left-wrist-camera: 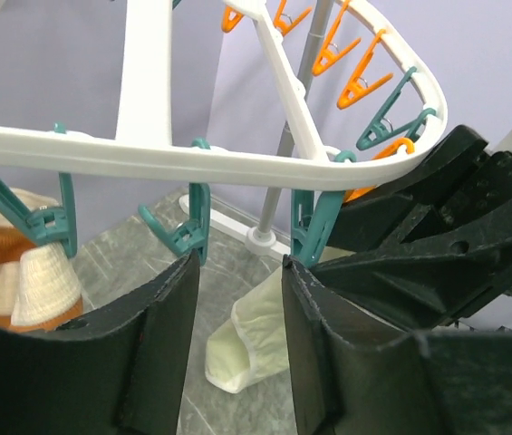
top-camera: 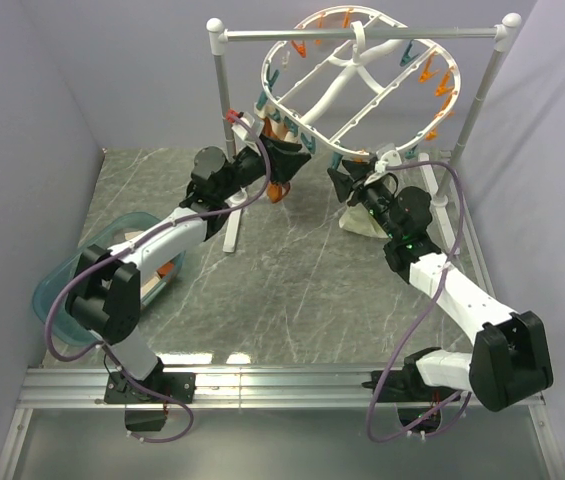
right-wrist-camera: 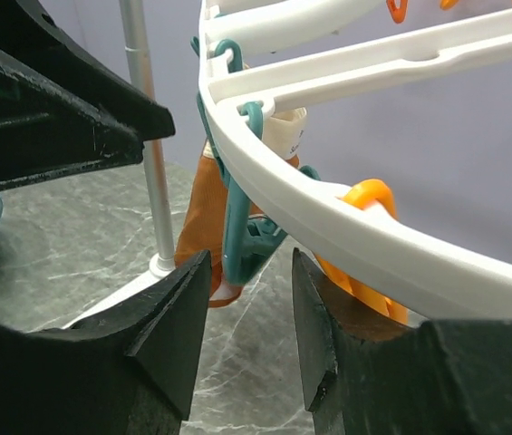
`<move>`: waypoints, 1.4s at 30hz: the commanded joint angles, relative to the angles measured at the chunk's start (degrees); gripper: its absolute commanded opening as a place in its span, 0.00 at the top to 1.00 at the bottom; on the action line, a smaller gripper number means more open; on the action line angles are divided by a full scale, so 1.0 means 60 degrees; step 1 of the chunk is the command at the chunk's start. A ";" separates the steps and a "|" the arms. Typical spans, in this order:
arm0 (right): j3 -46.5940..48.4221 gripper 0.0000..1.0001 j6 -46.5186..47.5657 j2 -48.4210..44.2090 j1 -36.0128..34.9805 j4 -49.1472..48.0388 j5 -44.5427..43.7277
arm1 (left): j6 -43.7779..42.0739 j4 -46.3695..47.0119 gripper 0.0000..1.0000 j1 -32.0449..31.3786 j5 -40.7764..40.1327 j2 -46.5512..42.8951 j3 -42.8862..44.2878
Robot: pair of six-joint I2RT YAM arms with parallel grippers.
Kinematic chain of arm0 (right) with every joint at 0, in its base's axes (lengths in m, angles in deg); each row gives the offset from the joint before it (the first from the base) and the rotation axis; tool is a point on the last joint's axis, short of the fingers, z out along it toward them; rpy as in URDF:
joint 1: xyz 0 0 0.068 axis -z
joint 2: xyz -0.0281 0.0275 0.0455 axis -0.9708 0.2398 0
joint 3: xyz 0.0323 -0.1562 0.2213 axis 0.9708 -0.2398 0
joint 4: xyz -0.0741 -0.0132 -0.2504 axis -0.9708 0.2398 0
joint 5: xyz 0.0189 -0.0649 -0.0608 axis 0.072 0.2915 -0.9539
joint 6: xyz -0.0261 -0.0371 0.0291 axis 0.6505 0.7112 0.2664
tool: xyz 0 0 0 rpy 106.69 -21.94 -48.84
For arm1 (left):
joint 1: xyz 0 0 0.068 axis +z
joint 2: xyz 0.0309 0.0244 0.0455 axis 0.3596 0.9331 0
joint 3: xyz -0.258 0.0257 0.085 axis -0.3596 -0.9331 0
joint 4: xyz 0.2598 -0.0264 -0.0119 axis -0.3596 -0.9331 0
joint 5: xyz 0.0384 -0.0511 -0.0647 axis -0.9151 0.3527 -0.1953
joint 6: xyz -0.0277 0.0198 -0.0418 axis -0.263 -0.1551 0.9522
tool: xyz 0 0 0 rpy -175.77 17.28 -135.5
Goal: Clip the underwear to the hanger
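The white oval hanger (top-camera: pixel 357 95) hangs from the rail, with teal and orange clips around its rim. The pale cream underwear (top-camera: pixel 367 218) sags down to the table below the hanger's near rim. In the left wrist view the underwear (left-wrist-camera: pixel 251 340) shows between my fingers; its upper end runs behind one finger toward a teal clip (left-wrist-camera: pixel 314 222), and I cannot tell whether it is clipped. My left gripper (top-camera: pixel 284 152) (left-wrist-camera: pixel 237 263) is open under the rim. My right gripper (top-camera: pixel 352 180) (right-wrist-camera: pixel 250 256) is open and empty just below a teal clip (right-wrist-camera: pixel 242 236), beside an orange clip (right-wrist-camera: pixel 364 263).
The white rail stand (top-camera: pixel 224 130) carries the hanger, with one foot on the table between the arms. An orange-brown garment (top-camera: pixel 280 190) (right-wrist-camera: pixel 197 217) hangs clipped on the hanger's left side. A teal bin (top-camera: pixel 62 290) sits at the left. The two grippers are close together.
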 commanded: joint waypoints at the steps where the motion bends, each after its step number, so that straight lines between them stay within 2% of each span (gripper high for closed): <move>1: 0.0529 0.52 -0.0120 0.0144 0.0069 -0.0716 -0.0112 | -0.0074 0.0806 0.54 0.0033 0.0264 0.0122 0.0588; 4: 0.0632 0.51 -0.0237 0.0335 0.0083 -0.0834 -0.0185 | -0.0074 0.0792 0.55 0.0033 0.0337 0.0283 0.0764; 6: 0.0705 0.51 -0.0238 0.0408 0.0069 -0.0863 -0.0156 | -0.0132 0.0894 0.61 0.0004 0.0556 0.0385 0.0881; 15: 0.0910 0.51 -0.0150 0.0745 0.0069 -0.0995 -0.0024 | -0.0133 0.0646 0.75 -0.0244 0.1069 0.0927 0.1613; 25: 0.1071 0.49 -0.0091 0.0979 0.0112 -0.0965 -0.0639 | 0.0058 0.0396 0.81 -0.0377 0.0967 0.1089 0.1731; 29: 0.1130 0.51 -0.0164 0.1038 0.0171 -0.1039 -0.0728 | 0.0116 0.0440 0.81 -0.0391 0.0982 0.1074 0.1673; 32: 0.1130 0.56 -0.0150 0.1038 0.0215 -0.1112 -0.0684 | 0.0263 0.0572 0.81 -0.0391 0.1113 0.1089 0.1687; 35: 0.1130 0.65 -0.0150 0.1024 0.0302 -0.1097 -0.0596 | 0.0526 0.0747 0.79 -0.0333 0.1289 0.1103 0.1687; 39: 0.1072 0.83 -0.0091 0.0921 0.0449 -0.0893 -0.0391 | 0.0819 0.0792 0.78 -0.0303 0.1480 0.1045 0.1644; 42: 0.0969 0.90 -0.0076 0.0819 0.0552 -0.0761 -0.0230 | 0.0864 0.0763 0.76 -0.0274 0.1378 0.1016 0.1571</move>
